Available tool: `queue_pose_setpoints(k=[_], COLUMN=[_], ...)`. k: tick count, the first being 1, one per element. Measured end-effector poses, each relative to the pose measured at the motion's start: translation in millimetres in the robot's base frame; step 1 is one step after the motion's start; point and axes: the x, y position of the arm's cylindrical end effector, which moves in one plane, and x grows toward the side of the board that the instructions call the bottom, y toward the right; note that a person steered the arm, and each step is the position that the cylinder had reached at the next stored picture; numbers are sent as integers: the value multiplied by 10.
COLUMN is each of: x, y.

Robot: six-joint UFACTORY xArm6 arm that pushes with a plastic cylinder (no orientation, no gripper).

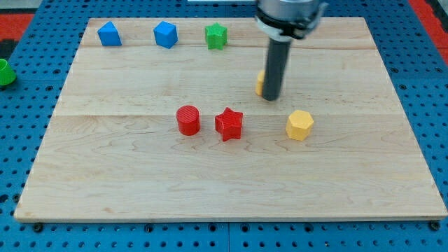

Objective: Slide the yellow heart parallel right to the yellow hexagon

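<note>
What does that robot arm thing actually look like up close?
It ends in a straight, dark, round rod, my tip being its plain blunt lower end. Above, the rod widens into a glossy black and grey cylindrical mount at the view's top. No cables or markings show.

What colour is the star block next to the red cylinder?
Red. The star sits just to the view's right of the red cylinder, clearest in the camera view.

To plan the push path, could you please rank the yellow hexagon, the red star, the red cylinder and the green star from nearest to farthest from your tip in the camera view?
From my tip:
1. Yellow hexagon, toward the view's bottom right.
2. Red star, toward the view's bottom left.
3. Green star, toward the view's top left.
4. Red cylinder, farther left than the red star.
The last two are close; I rank them loosely.
</note>
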Motion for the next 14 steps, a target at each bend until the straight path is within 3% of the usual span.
queue_pose_setpoints(k=[2,4,5,6,7,8,10,11,14], x=[-492,-56,-626,-894,-811,-417,-545,-63,687], y=[-826,1111,1107,1389,1548,1596,1329,1288,1302])
